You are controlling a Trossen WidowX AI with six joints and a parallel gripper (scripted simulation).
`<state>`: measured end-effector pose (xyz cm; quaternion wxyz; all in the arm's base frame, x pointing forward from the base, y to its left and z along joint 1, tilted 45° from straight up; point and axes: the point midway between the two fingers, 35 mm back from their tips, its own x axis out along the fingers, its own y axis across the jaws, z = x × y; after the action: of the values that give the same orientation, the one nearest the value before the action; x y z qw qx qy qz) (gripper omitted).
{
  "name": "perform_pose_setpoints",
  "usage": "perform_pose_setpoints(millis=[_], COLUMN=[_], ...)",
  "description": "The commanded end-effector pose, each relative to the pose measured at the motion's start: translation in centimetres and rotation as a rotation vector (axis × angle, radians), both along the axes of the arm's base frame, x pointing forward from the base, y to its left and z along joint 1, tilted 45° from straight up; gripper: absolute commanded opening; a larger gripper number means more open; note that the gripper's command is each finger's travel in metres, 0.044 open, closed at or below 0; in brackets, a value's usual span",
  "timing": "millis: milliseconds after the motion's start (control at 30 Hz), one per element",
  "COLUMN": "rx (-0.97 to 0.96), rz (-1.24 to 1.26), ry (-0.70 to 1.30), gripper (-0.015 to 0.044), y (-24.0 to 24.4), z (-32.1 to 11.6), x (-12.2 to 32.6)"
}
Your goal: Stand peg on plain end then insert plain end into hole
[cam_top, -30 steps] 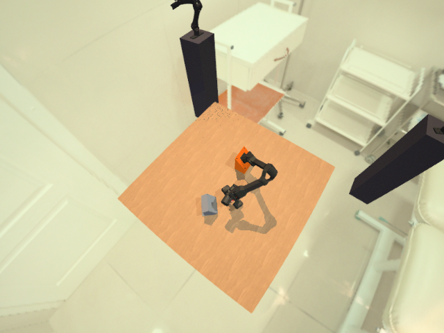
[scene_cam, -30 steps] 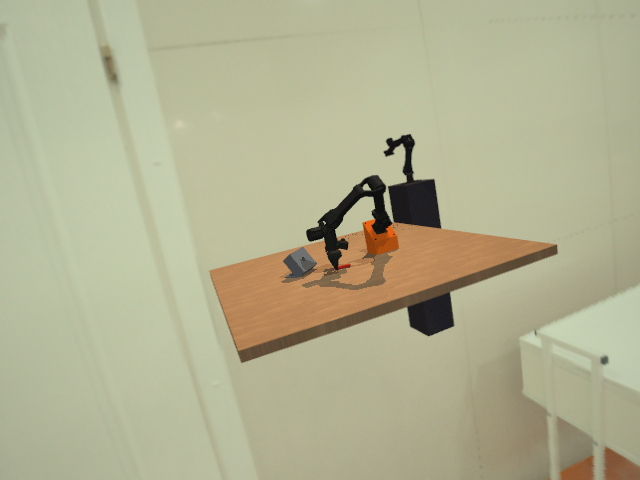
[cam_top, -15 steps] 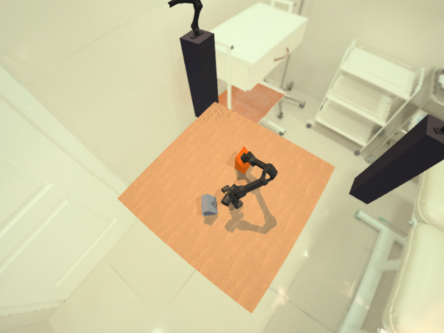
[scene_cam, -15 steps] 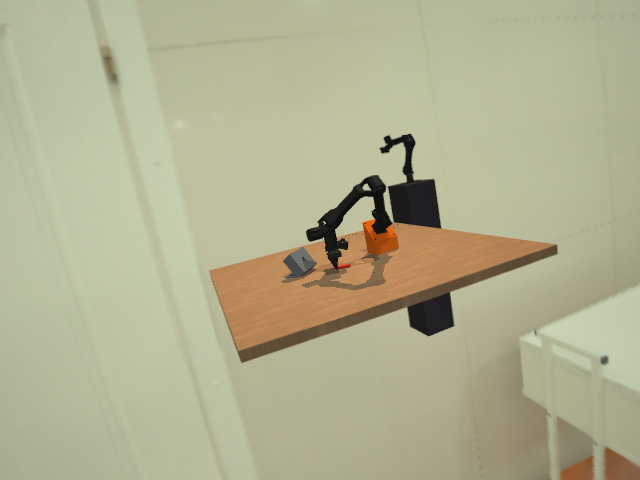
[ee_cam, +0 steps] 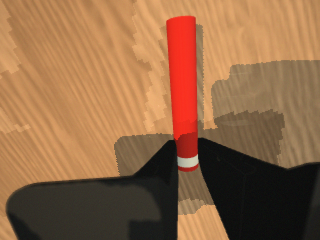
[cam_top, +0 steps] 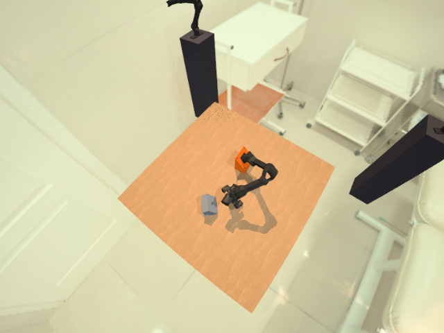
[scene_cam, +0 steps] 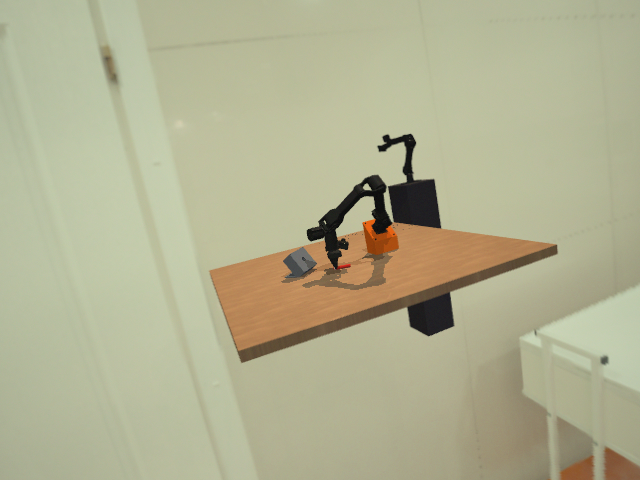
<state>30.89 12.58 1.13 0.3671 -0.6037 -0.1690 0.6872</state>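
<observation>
The red peg (scene_cam: pixel 344 266) (ee_cam: pixel 183 85) lies flat; its white-banded end is gripped between the jaws (scene_cam: pixel 336 267).

Showing a straight, wood-like grain under and around the grey sloped panel (cam_top: pixel 209 205) (scene_cam: pixel 296 262) on the tabletop (cam_top: pixel 179 172) (scene_cam: pixel 289 304) (ee_cam: pixel 75 100). Presenting matt, flat faces on the panel itself, resembling plastic. Displaying smooth, plastic-looking red on the peg (scene_cam: pixel 345 266) (ee_cam: pixel 182 75) near the panel, with a smooth white band (ee_cam: pixel 188 162). Wearing a dull black finish on the gripper fingers (scene_cam: pixel 333 258) beside the panel, and smooth, matt orange on the block (cam_top: pixel 240 166) (scene_cam: pixel 374 245) farther from it.
</observation>
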Motion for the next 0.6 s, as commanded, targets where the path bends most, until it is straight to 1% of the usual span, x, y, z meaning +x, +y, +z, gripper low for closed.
perform_pose_setpoints(millis=[0, 567], rx=[-0.013, -0.057], rz=[-0.019, -0.119], ry=[-0.022, -0.120], gripper=[0.0049, 0.0049], y=[-0.15, -0.70], z=[0.25, 1.03], x=[-0.08, -0.67])
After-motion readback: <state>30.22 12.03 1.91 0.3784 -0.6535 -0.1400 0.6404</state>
